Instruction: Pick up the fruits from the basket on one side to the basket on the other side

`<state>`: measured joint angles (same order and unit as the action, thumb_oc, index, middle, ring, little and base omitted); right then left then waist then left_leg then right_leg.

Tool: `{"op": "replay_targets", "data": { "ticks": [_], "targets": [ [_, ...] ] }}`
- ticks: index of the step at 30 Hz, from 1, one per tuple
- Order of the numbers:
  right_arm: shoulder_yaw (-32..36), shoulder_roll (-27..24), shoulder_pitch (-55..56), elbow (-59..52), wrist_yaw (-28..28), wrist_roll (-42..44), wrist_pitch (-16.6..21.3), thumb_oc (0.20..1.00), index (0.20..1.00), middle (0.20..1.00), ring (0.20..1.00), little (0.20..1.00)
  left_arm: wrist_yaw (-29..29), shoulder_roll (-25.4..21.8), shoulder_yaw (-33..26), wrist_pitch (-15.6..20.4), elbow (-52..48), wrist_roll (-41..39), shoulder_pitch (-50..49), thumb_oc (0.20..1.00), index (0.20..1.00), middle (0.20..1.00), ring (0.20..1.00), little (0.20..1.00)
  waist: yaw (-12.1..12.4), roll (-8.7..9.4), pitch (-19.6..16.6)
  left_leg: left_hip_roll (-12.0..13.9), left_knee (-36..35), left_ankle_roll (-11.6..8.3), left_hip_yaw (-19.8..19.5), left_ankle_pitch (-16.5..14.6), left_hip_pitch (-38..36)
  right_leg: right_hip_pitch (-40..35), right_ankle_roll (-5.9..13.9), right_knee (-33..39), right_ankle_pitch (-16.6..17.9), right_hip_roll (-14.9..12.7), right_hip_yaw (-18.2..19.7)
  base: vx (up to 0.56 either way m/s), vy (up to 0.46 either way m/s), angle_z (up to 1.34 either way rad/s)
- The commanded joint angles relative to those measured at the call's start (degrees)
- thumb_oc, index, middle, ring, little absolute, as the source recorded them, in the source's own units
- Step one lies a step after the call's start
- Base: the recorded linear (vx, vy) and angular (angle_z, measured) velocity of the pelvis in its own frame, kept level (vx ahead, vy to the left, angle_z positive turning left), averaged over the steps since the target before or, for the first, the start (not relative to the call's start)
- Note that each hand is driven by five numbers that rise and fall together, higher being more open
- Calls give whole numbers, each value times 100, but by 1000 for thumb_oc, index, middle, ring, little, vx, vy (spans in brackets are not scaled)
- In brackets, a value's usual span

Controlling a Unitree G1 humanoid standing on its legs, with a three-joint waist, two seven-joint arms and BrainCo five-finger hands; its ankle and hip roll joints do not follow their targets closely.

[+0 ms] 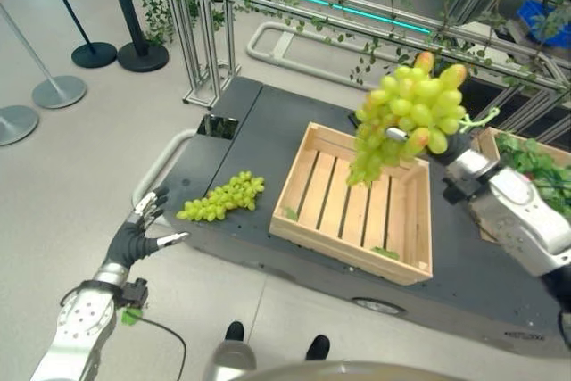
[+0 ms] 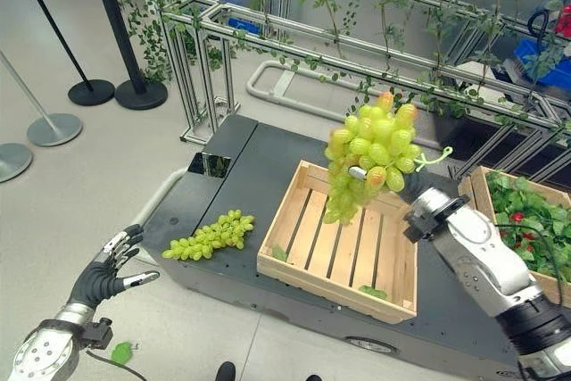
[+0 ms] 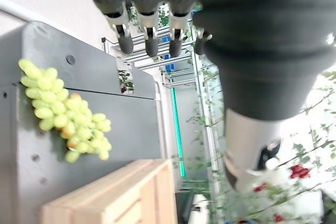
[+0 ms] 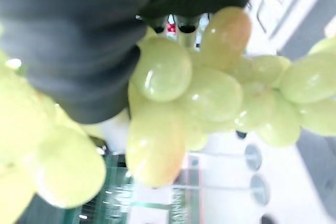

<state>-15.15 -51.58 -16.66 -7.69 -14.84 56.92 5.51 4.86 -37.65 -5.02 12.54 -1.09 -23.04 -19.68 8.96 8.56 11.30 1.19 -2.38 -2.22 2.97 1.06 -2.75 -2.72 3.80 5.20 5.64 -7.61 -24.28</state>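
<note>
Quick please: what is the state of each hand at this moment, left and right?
Left hand: open, fingers spread, holding nothing, beside the platform.
Right hand: closed on a bunch of green grapes, lifted above the wooden crate.

**What we cannot see well**

The right hand is mostly hidden behind the big bunch of grapes it holds up, so its fingers barely show. In the right wrist view the grapes sit so close that they look blurry. The far right basket is cut off by the edge of the picture, and leaves cover what is inside. Two small green bits lie in the wooden crate, too small to tell what they are.
</note>
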Motion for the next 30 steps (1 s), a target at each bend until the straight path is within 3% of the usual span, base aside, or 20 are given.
{"op": "replay_targets", "data": {
  "ticks": [1,4,6,7,9,10,11,15,16,19,20,22,30],
  "targets": [
    [-278,-31,-364,-341,-172,487,94,200,200,200,200,200,442,-765,-260,49,-429,-784,-33,1000,1000,1000,1000,1000,22,-39,-463,31,55,14,27,-60,97,7,801,-146,326,-438,-233,0,0,0],
    [-582,75,-460,-343,-232,528,-9,200,200,200,200,200,581,-1200,-230,-23,-539,-1182,102,1000,1000,1000,1000,1000,6,-74,-501,34,38,11,40,-58,45,-19,799,-139,332,-434,-201,6,4,-1],
    [-931,21,-596,-435,-298,480,-128,200,200,200,200,200,731,-1792,-296,-170,-789,-1721,171,1000,1000,1000,1000,1000,-6,-105,-543,34,32,16,48,-62,-10,-62,798,-132,339,-431,-177,10,4,-2],
    [-936,25,-600,-433,-298,479,-127,200,200,200,200,200,732,-1795,-304,-172,-791,-1725,165,1000,1000,1000,1000,1000,-9,-103,-541,35,31,16,48,-62,-13,-65,798,-131,339,-431,-177,0,0,0],
    [-1253,-15,-757,-440,-299,412,-185,200,200,200,200,200,830,-2399,-138,-380,-909,-2349,381,1000,1000,1000,1000,1000,-35,-140,-566,32,18,16,48,-55,-40,-92,808,-119,354,-433,-176,0,0,0],
    [-1253,-15,-759,-438,-300,412,-184,200,200,200,200,200,831,-2402,-134,-381,-905,-2354,387,1000,1000,1000,1000,1000,-34,-140,-563,32,17,16,47,-56,-43,-94,808,-118,354,-432,-176,0,0,0],
    [-1469,2,-855,-392,-281,384,-228,200,200,200,200,200,880,-2893,58,-493,-1058,-2683,656,1000,1000,1000,1000,1000,-50,-166,-576,28,10,21,37,-56,-76,-115,815,-121,363,-438,-172,0,0,0],
    [-1884,60,-1197,-404,-277,368,-237,200,200,200,200,200,977,-3531,807,-636,-1153,-3179,1411,1000,1000,1000,1000,1000,-108,-184,-601,19,8,17,42,-57,-108,-148,831,-124,371,-456,-173,0,0,0],
    [-2148,141,-1429,-408,-263,437,-229,200,200,200,200,200,969,-3764,1373,-692,-1130,-3430,2012,1000,1000,1000,1000,1000,-144,-193,-610,18,5,13,48,-59,-134,-161,830,-133,361,-450,-156,0,0,0],
    [-2371,212,-1655,-418,-252,465,-214,200,200,200,200,200,950,-3939,2085,-693,-1140,-3474,2769,1000,1000,1000,1000,1000,-154,-198,-622,25,1,8,54,-62,-164,-175,833,-143,354,-448,-154,0,0,0],
    [-2622,328,-1923,-395,-200,491,-197,200,200,200,200,200,879,-4085,2727,-711,-1172,-3416,3456,1000,1000,1000,1000,1000,-218,-209,-640,24,7,5,68,-63,-169,-175,829,-152,350,-442,-146,0,0,0],
    [-2762,427,-2078,-403,-187,525,-188,200,200,200,200,200,841,-4056,3277,-668,-1132,-3472,4107,1000,1000,1000,1000,1000,-214,-209,-649,24,9,3,82,-67,-184,-179,824,-155,344,-435,-133,-3,2,-2],
    [-3133,581,-2595,-403,-179,414,-112,200,200,200,200,200,822,-3889,4639,-722,-1025,-3471,5402,1000,1000,1000,1000,1000,-296,-214,-662,34,22,-1,144,-76,-221,-158,810,-189,332,-413,-69,-4,4,-2]
  ]
}}
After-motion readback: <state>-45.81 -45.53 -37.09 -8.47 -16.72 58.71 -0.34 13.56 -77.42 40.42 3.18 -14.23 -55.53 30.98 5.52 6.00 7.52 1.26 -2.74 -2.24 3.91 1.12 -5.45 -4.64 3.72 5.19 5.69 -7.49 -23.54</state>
